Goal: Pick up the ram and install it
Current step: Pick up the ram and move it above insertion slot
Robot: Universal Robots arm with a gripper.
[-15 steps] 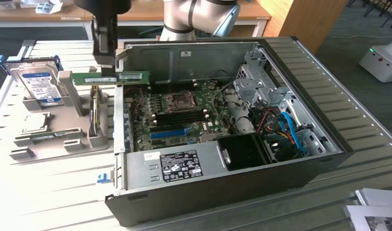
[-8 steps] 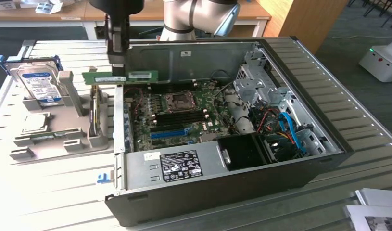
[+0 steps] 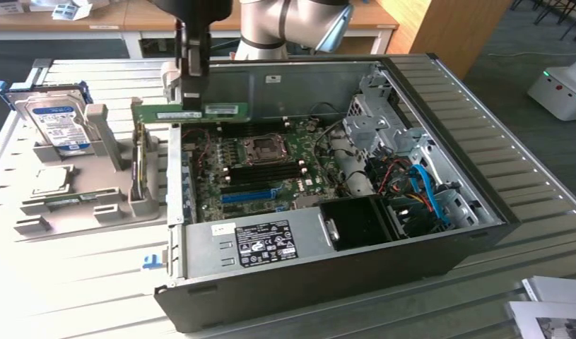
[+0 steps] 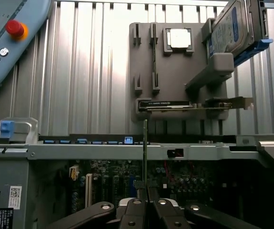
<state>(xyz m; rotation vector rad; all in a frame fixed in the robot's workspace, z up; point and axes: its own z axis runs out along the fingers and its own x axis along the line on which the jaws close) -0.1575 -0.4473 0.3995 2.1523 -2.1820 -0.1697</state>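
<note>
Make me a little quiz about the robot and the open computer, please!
1. True or false: the claw is gripping the thin green ram.
2. Where is the ram? A) plugged into the motherboard B) up in the air at the edge of the open computer case C) lying flat on the table
3. Fill the gap: the hard drive with the blue label stands in a gray ____.

Key: 1 true; 2 B; 3 tray
</note>
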